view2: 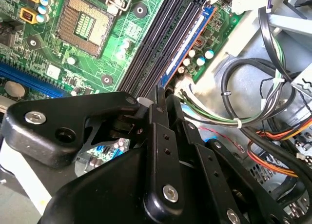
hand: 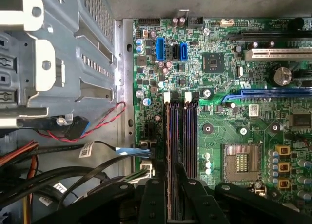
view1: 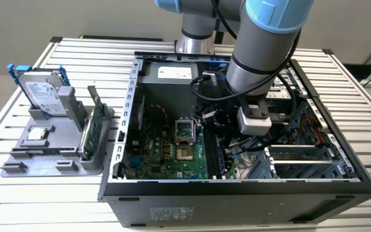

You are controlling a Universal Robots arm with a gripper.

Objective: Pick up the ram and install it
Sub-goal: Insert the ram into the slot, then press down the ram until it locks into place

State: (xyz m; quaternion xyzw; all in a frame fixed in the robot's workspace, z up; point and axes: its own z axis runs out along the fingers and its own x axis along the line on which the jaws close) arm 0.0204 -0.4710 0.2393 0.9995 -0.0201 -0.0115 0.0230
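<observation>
The circuit board (hand: 234, 136) was green, its memory slots (hand: 181, 136) black; beside those slots, the ram (view2: 187, 41) showed blue; the gripper (view2: 163, 109) was black; the hard drive (view1: 44, 92) was silver with blue rails.

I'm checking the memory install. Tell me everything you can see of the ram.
In the second wrist view the ram is a slim, dark stick seen edge-on, with a blue face and a pale label, standing in the outermost of the black memory slots on the green motherboard. Its near end meets the tool, whose black fingers sit at that end.
</observation>
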